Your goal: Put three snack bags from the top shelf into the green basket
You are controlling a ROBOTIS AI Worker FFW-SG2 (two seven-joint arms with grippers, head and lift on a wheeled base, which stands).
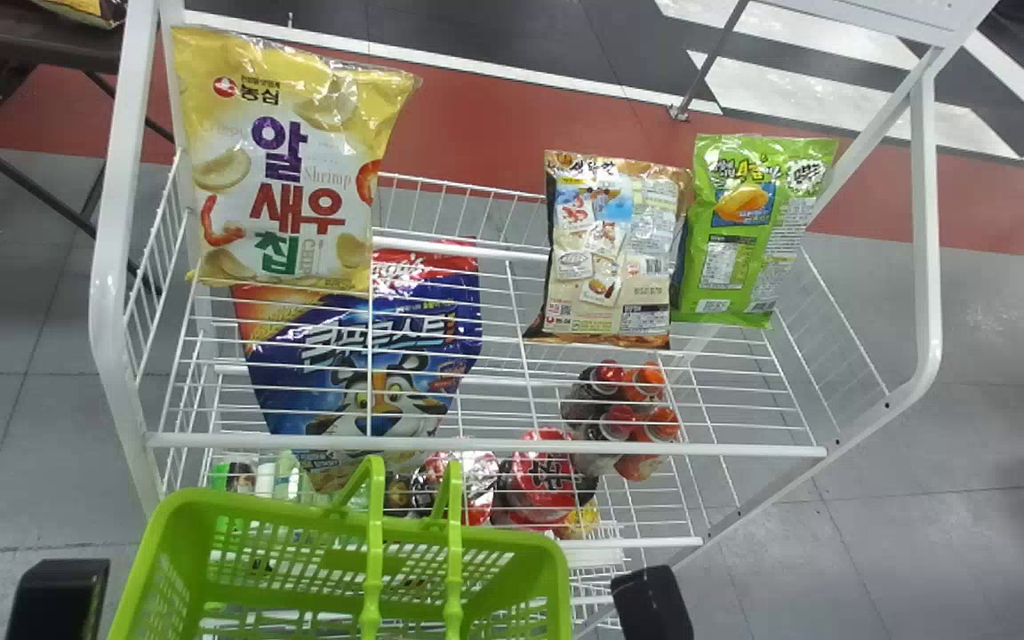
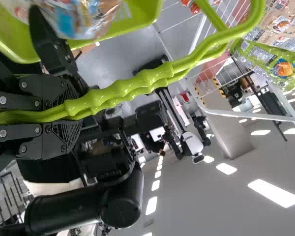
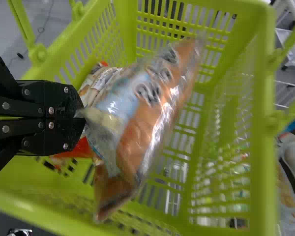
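Observation:
My left gripper's arm part is at the bottom left of the head view, beside the green basket. In the left wrist view my left gripper is shut on the basket's handles. My right gripper's black part stands right of the basket. Inside the basket's opening, my right gripper is shut on the corner of an orange-and-blue snack bag, which hangs tilted. Beneath that bag, another package lies in the basket. Yellow-white, brown and green snack bags stand on the top shelf.
The white wire rack stands just beyond the basket, with side rails at both ends. Below its top shelf are a blue cereal bag, bottles and red packages. A dark table is at the far left.

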